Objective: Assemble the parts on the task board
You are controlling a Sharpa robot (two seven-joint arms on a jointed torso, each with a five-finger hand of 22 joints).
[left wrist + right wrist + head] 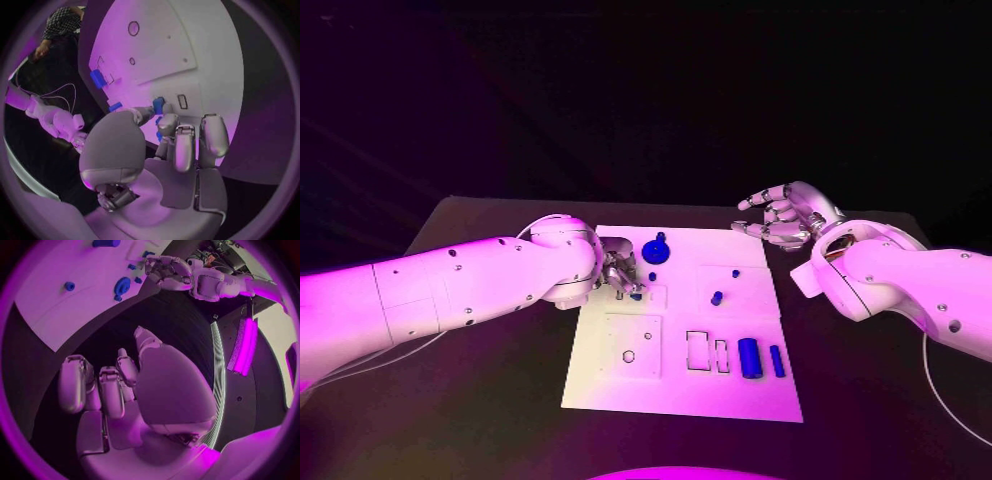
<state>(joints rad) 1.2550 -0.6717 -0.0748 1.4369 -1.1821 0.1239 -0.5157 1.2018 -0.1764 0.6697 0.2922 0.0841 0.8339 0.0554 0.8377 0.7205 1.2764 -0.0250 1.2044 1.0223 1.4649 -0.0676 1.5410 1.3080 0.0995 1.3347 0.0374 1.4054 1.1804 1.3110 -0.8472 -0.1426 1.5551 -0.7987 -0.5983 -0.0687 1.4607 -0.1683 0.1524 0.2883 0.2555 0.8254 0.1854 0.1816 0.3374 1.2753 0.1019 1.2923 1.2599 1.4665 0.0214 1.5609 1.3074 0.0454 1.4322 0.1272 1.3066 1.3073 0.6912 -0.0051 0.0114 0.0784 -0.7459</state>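
Blue part: small rigid plastic piece (158, 105), light, probably slippery; pinch its sides.
Left robot hand (620, 272): apparently pinching it.
Right robot hand (783, 216): empty, fingers spread.

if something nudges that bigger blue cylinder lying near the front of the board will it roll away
Probably: the larger blue cylinder lies on its side on the flat white task board, so it would likely roll sideways. It looks rigid and small, so probably light.

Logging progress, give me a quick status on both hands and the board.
Left hand pinching a small blue part over the task board. Right hand open, off the board. Nothing blocking.
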